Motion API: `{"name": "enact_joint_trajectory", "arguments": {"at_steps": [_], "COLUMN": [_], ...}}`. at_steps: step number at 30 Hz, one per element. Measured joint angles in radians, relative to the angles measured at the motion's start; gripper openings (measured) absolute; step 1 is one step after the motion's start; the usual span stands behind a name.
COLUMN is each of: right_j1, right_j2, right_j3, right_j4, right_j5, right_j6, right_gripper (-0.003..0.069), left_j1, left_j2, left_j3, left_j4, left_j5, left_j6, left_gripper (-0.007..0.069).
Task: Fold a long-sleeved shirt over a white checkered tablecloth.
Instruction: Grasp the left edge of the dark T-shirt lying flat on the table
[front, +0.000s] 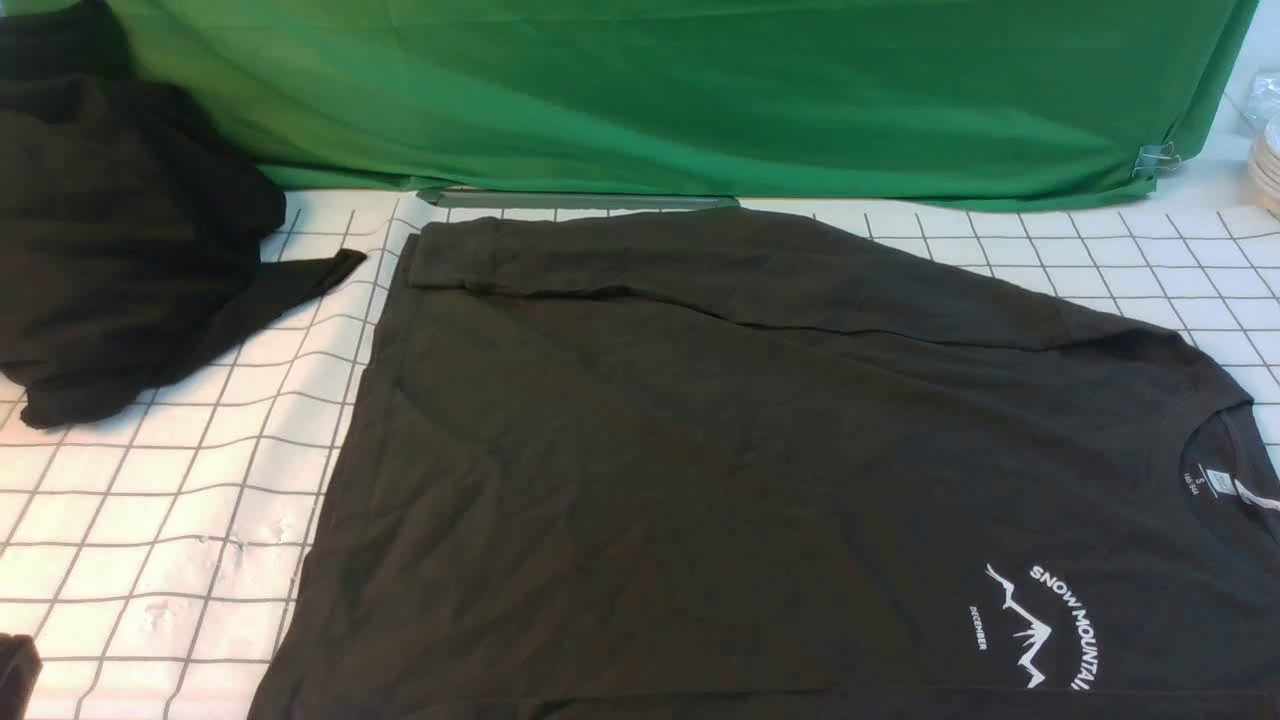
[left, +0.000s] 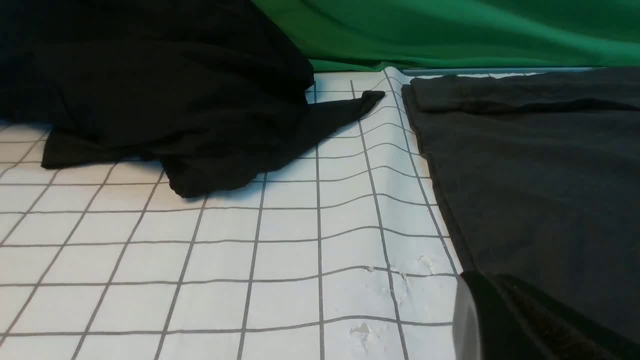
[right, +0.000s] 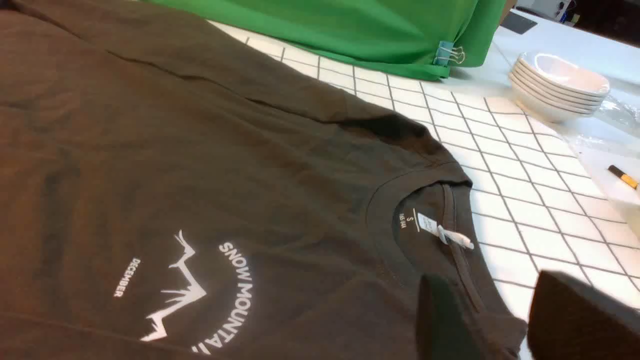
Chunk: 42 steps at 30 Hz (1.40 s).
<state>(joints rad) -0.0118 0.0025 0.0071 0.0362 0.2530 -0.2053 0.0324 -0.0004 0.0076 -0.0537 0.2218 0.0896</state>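
Jaws of your left arm are pressed together, near the hem (front: 362, 440) of the shirt; the right jaws stand apart over the neck side, with cloth seen in their gap, and I see nothing pinched. You have the long-sleeved shirt (front: 700, 480) lying spread, print upward, on the white checkered tablecloth (front: 130, 520), its hem toward your left and its collar (right: 387, 205) toward your right. It should handle light and soft, and bend very easily; it is not fragile, but one layer may slip from the other if you drag it. For the next fold, you should better take the hem near its corner, or the shoulder, and pinch both layers together; do not pull by the small neck label (right: 426, 222). Now you count: one shirt, with one far sleeve (front: 620, 260) laid flat over its body, while the near sleeve I cannot tell surely; one tablecloth; one black heap of cloth (front: 110, 230) beside the shirt; one green backdrop (front: 650, 90) with one visible clip (right: 444, 53); one stack of bowls (right: 550, 90), whose number I cannot count exactly; and one pen-like stick (right: 623, 177).
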Motion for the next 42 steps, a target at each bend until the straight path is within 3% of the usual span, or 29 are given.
{"name": "enact_joint_trajectory", "arguments": {"at_steps": [13, 19, 30, 33, 35, 38, 40, 42], "right_j1": [0.000, 0.000, 0.000, 0.000, 0.000, 0.000, 0.000, 0.000], "right_j2": [0.000, 0.000, 0.000, 0.000, 0.000, 0.000, 0.000, 0.000], "right_j3": [0.000, 0.000, 0.000, 0.000, 0.000, 0.000, 0.000, 0.000], "right_j4": [0.000, 0.000, 0.000, 0.000, -0.002, 0.009, 0.044, 0.178], "right_j5": [0.000, 0.000, 0.000, 0.000, -0.001, -0.026, -0.058, -0.166], "right_j6": [0.000, 0.000, 0.000, 0.000, 0.000, 0.012, 0.054, 0.230], "right_gripper": [0.0246, 0.0246, 0.0246, 0.0246, 0.0246, 0.0246, 0.0246, 0.0246], "left_j1": [0.000, 0.000, 0.000, 0.000, 0.000, 0.000, 0.000, 0.000], "left_j2": [0.000, 0.000, 0.000, 0.000, 0.000, 0.000, 0.000, 0.000], "left_j3": [0.000, 0.000, 0.000, 0.000, 0.000, 0.000, 0.000, 0.000], "left_j4": [0.000, 0.078, 0.100, -0.026, -0.246, -0.362, -0.392, -0.425], "left_j5": [0.000, -0.002, -0.039, -0.142, -0.273, -0.363, -0.423, -0.567], "left_j6": [0.000, 0.000, 0.000, -0.015, -0.068, -0.105, -0.121, -0.194], "left_gripper": [0.0001, 0.0001, 0.0001, 0.0001, 0.0001, 0.0001, 0.0001, 0.0001]}}
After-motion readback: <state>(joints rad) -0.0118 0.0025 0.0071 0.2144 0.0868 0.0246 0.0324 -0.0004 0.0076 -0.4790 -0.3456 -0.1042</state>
